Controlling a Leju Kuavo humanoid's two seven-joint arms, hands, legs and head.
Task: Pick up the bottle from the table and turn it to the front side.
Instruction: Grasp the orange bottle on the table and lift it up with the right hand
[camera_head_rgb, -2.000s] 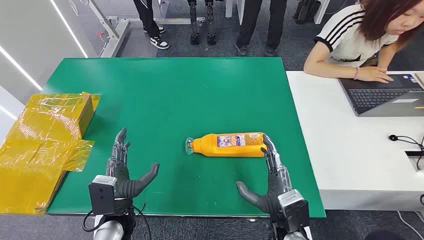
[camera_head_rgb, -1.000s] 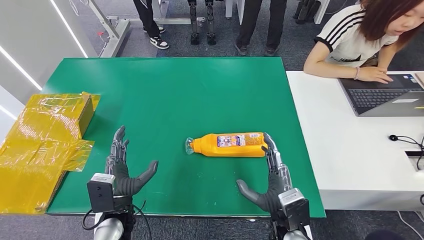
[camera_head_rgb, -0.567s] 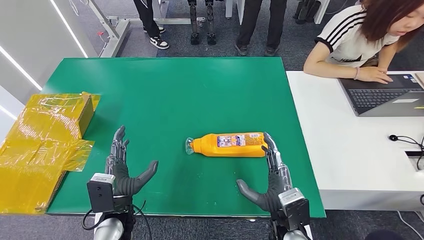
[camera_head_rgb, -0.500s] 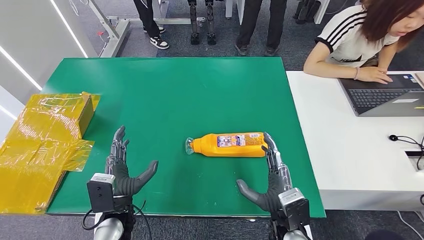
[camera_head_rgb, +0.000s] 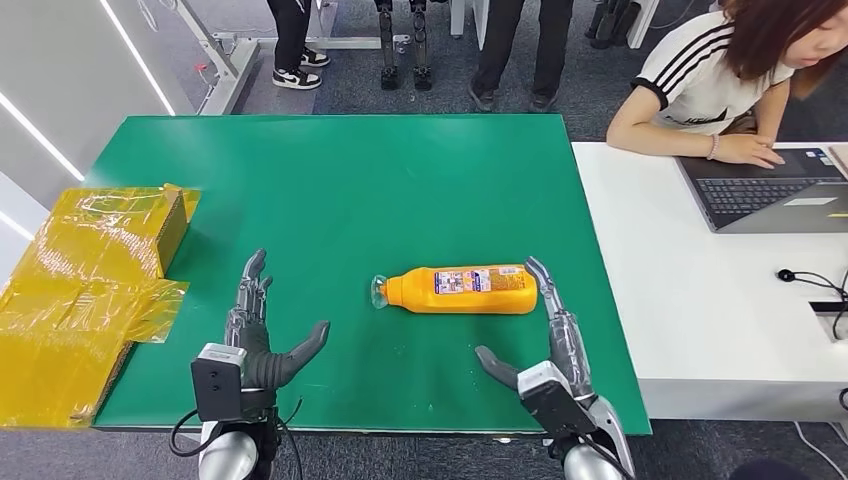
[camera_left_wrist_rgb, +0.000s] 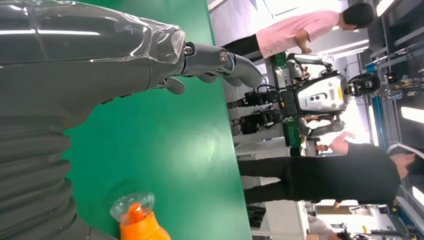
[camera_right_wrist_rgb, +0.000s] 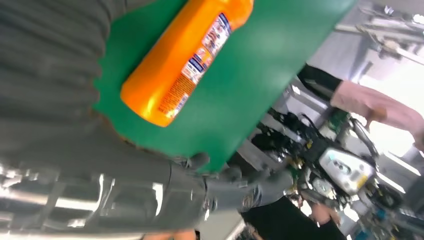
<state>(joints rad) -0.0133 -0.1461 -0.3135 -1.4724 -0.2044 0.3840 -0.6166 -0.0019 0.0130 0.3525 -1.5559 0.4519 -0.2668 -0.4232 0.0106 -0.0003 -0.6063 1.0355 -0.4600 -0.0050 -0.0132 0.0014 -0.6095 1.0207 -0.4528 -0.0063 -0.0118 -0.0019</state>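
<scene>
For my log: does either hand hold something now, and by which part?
Nothing is held. The bottle lies on the table; both the left hand and right hand are open.

The orange bottle (camera_head_rgb: 462, 290) looked like smooth, glossy plastic with a clear cap (camera_head_rgb: 379, 292) and printed paper label. The green table (camera_head_rgb: 340, 180) was matt. Yellow film (camera_head_rgb: 80, 290) was shiny and wrinkled; the side table (camera_head_rgb: 690, 300) smooth white.
</scene>
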